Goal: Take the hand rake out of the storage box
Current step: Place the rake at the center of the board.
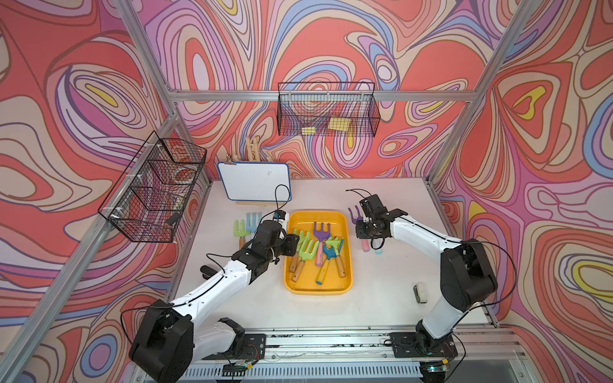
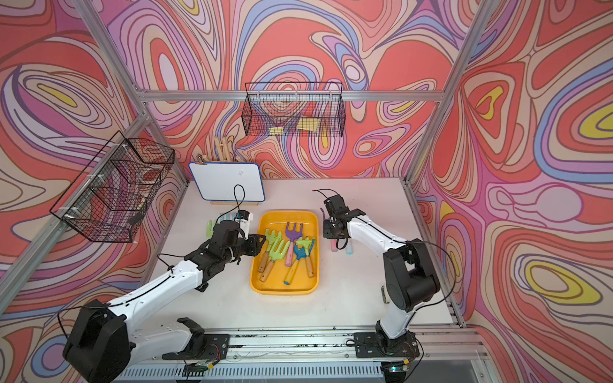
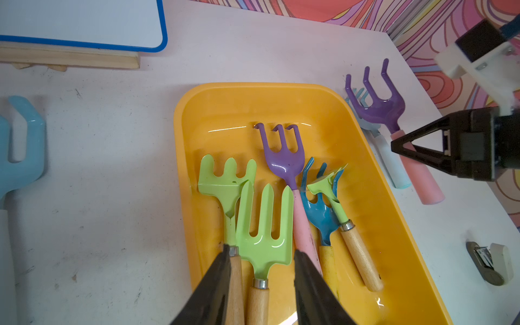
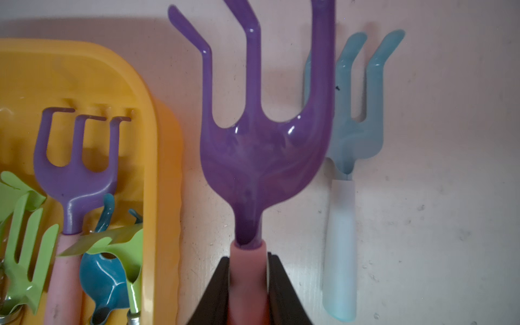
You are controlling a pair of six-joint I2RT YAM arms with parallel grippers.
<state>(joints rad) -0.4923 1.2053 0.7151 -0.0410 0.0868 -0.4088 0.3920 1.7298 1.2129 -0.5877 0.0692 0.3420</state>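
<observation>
**Right hand.** We find the right hand (image 4: 247, 261) clenched on the pink handle of a purple hand rake (image 4: 261, 157), just below the head. This rake is outside the storage box (image 1: 317, 291), beside the box's long wall on the right arm's side, with its tines pointing away from the robot. It looks raised off the surface (image 1: 381, 291). In the right wrist view it stands nearer the camera than the pale blue rake (image 4: 357, 135), which lies flat next to it.

**Left hand.** The left hand (image 3: 262, 250) hangs over the box's left, near part, fingers parted and grasping nothing. In the left wrist view the fingers frame the head of a light green rake (image 3: 264, 225), which appears to lie well below them.

**Box contents.** We count five rakes in the box, handles toward the robot:
- the light green rake already noted
- a second light green rake (image 3: 222, 183), partly under the first
- a purple rake (image 3: 284, 160) with a pink handle
- a teal rake (image 3: 318, 213) with a yellow handle
- a green rake (image 3: 329, 185) tipped on its edge across the teal one

**Remainder of the surface.** On the left arm's side of the box, a pale green rake (image 1: 239, 228) and a light blue rake (image 1: 253, 219) lie side by side. A whiteboard (image 1: 255, 180) stands at the far edge. A small white object (image 1: 420, 292) lies near the right arm.
</observation>
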